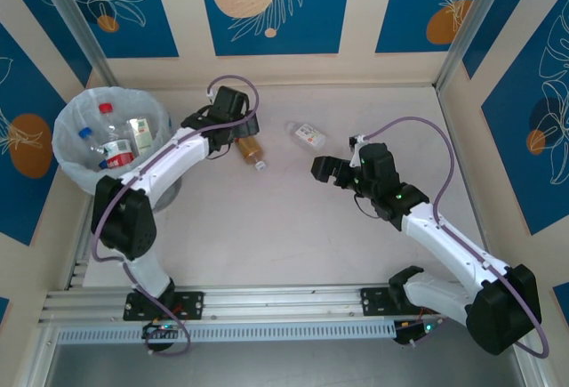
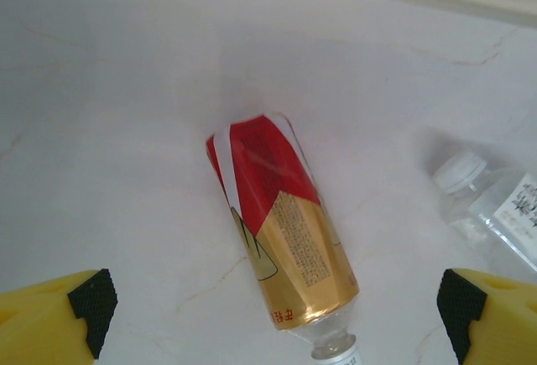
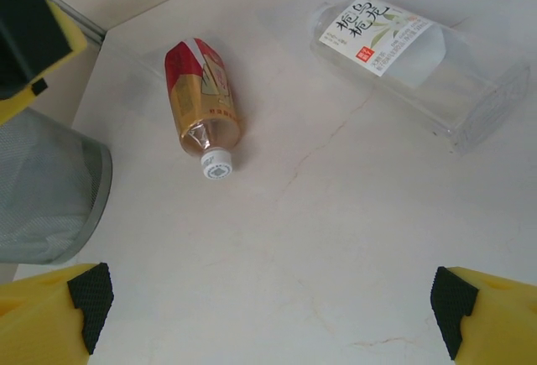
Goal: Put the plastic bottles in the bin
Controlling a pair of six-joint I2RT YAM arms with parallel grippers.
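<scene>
Overhead: we list the bin [image 1: 64, 147] at far left, holding perhaps four or five bottles [image 1: 116, 148], the count being hard to make out. A red-and-gold bottle [image 1: 252, 149] lies under the left gripper [image 1: 244, 131]. A clear bottle [image 1: 308, 134] lies near the right gripper [image 1: 324, 169].

Left wrist: the jaws are spread wide, with the red-and-gold bottle [image 2: 281, 231] on the table [image 2: 126, 130] between them, not gripped.

Right wrist: the jaws are spread wide and empty. Both loose bottles lie ahead, apart.

Bright, even, diffuse light falls on the pale worktop [image 2: 126, 88]; shadows are faint and soft. Ahead of the left gripper [image 2: 277, 310], the red-gold bottle [image 2: 285, 231] looks slightly soft, its label faintly glossy.
</scene>
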